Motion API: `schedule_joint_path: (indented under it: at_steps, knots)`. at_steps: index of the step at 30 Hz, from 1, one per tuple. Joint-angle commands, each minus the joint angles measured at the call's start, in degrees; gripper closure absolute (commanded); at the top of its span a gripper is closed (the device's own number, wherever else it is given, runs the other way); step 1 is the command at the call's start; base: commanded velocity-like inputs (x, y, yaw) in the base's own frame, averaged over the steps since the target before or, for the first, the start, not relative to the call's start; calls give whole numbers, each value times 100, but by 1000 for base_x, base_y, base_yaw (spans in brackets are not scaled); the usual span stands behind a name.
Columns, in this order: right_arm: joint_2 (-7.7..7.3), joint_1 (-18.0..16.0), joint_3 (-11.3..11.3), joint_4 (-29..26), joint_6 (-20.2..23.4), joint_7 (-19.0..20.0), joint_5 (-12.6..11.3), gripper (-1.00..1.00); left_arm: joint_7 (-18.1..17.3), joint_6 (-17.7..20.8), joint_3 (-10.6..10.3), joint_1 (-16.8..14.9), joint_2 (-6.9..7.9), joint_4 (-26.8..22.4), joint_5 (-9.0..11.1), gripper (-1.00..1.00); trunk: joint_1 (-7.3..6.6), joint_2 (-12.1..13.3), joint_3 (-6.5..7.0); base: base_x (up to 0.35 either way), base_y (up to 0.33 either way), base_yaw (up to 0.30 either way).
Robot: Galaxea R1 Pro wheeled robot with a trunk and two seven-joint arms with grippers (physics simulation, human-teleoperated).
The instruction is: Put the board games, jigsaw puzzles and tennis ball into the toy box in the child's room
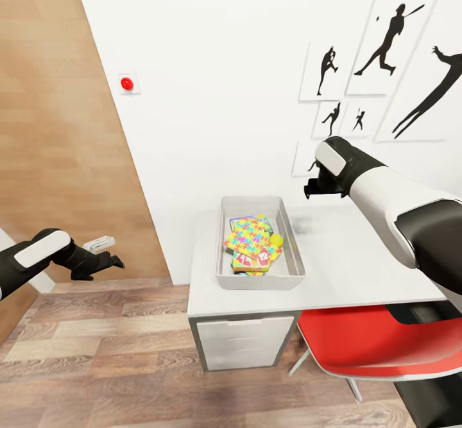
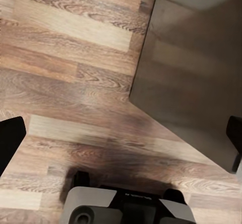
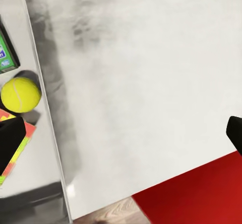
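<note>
The toy box (image 1: 225, 248), a grey open tray, stands on the white table (image 1: 359, 267). Inside it lie a multicoloured jigsaw puzzle (image 1: 249, 235), a yellow tennis ball (image 1: 276, 240) (image 3: 20, 94) and, under the puzzle, a board game (image 1: 252, 261) with an orange-red face. My right gripper (image 1: 312, 188) (image 3: 121, 135) hangs open and empty over the bare table just right of the box's rim (image 3: 45, 108). Over the floor far left of the table, my left gripper (image 1: 109, 253) (image 2: 121, 138) is open and holds nothing.
A red chair (image 1: 378, 344) is tucked under the table's front right. The table has a drawer unit (image 1: 244, 341) below its left end. Wood-plank floor (image 1: 102, 364) lies to the left, with a wooden wall panel (image 1: 58, 126) behind. Silhouette posters (image 1: 385, 49) hang on the white wall.
</note>
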Motion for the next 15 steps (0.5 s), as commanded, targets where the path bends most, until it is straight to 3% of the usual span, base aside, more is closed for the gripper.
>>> schedule_joint_path:
  at_steps: [1, 15]
  knots:
    - [-15, -5, 32, -10, 22, 14, -62, -100, 44, -8, -13, -12, 25, -11, 62, -100, 4, -12, -3, -6, 0, 0]
    - [-1, 25, 23, -11, 22, 235, -62, -100, 63, 31, 54, -20, 61, 14, 62, -100, 4, -12, 127, -1, 0, 0]
